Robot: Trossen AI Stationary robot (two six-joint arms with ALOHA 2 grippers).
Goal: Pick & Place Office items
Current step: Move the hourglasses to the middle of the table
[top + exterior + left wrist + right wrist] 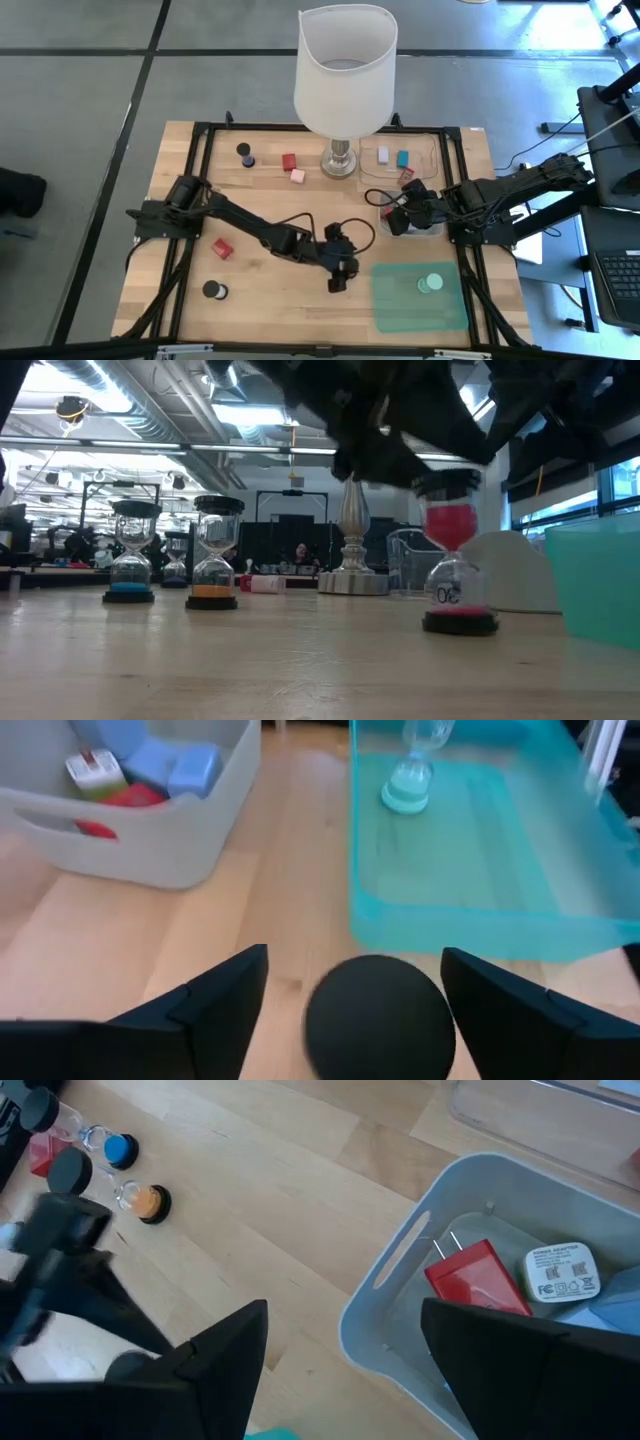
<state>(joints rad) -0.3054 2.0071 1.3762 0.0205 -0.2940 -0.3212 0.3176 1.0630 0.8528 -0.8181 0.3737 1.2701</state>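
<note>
An hourglass with red sand [455, 560] stands upright on its black base on the wood table, beside the teal tray [400, 312]. My left gripper [355, 960] hangs open just over it, one finger on either side of the black round top cap [380, 1020]. A mint-green hourglass [408, 785] stands in the teal tray. My right gripper [345, 1370] waits open above the near rim of the grey bin [400, 1270], which holds a red plug adapter [480, 1275], a white one [560, 1272] and blue pieces.
The large white-shaded lamp [345, 80] stands at the far middle, with a clear tray [432, 150] of small blocks to its right. More hourglasses [245, 152] [215, 290] and red and pink blocks [222, 248] [297, 176] are scattered on the table's left half.
</note>
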